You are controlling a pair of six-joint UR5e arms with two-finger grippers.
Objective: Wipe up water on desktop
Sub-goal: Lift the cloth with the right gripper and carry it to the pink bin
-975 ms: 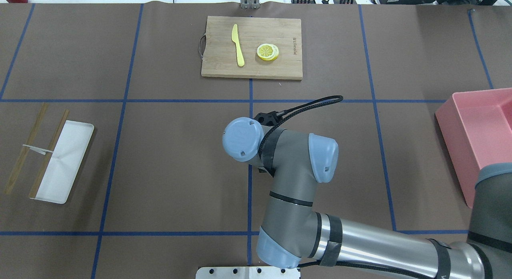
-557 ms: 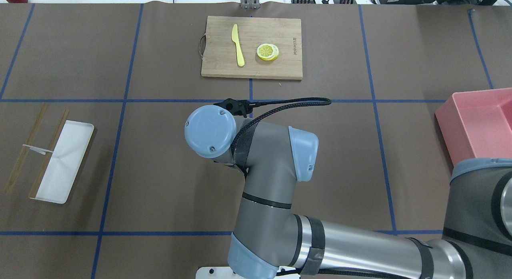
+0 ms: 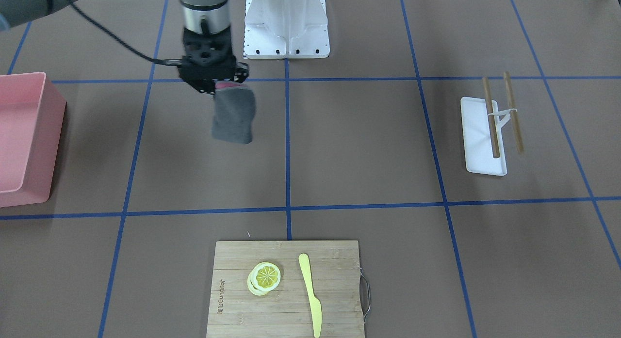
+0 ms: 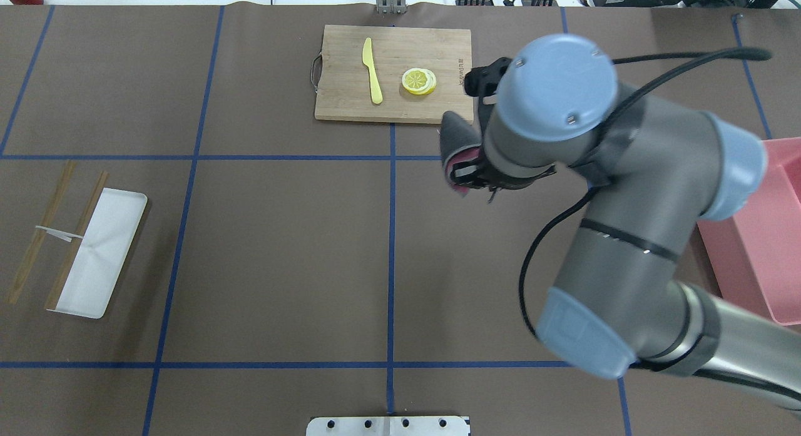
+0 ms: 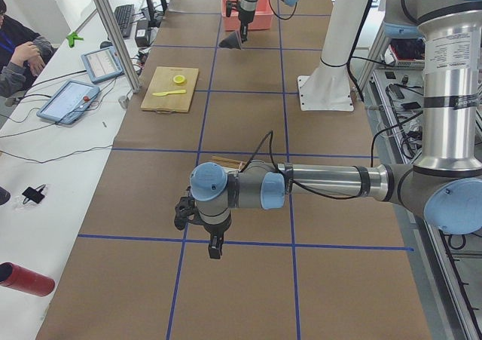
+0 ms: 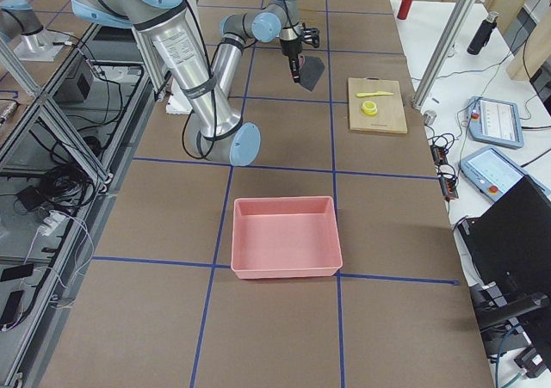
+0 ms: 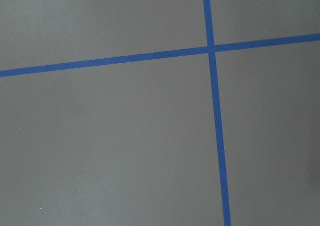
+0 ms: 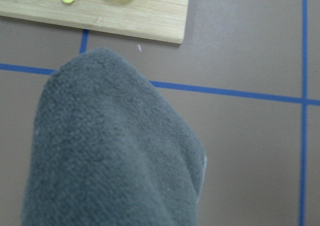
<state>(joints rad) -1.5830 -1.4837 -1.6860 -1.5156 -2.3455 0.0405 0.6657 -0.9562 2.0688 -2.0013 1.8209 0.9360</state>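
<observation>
The desktop [image 4: 281, 248] is a matte brown surface with blue tape lines; I see no water on it. My right gripper [image 4: 466, 170] is shut on a grey cloth [image 4: 455, 142] with a pink underside. In the front-facing view the cloth [image 3: 234, 116] hangs from the gripper [image 3: 224, 85] above the desktop. The cloth [image 8: 115, 151] fills the lower left of the right wrist view, just short of the cutting board's edge. My left gripper [image 5: 215, 248] shows only in the exterior left view, low over the desktop's left end; I cannot tell if it is open or shut. The left wrist view shows bare desktop [image 7: 110, 136].
A bamboo cutting board [image 4: 438, 107] with a yellow knife [image 4: 373, 70] and lemon slices [image 4: 418, 81] lies at the far middle. A pink bin [image 4: 751, 192] stands at the right edge. A white tray [image 4: 100, 254] with chopsticks [image 4: 39, 233] lies at the left.
My right arm has swung from the middle of the table to the right and away from the robot base. The cloth, hidden under the arm before, now shows in the gripper.
</observation>
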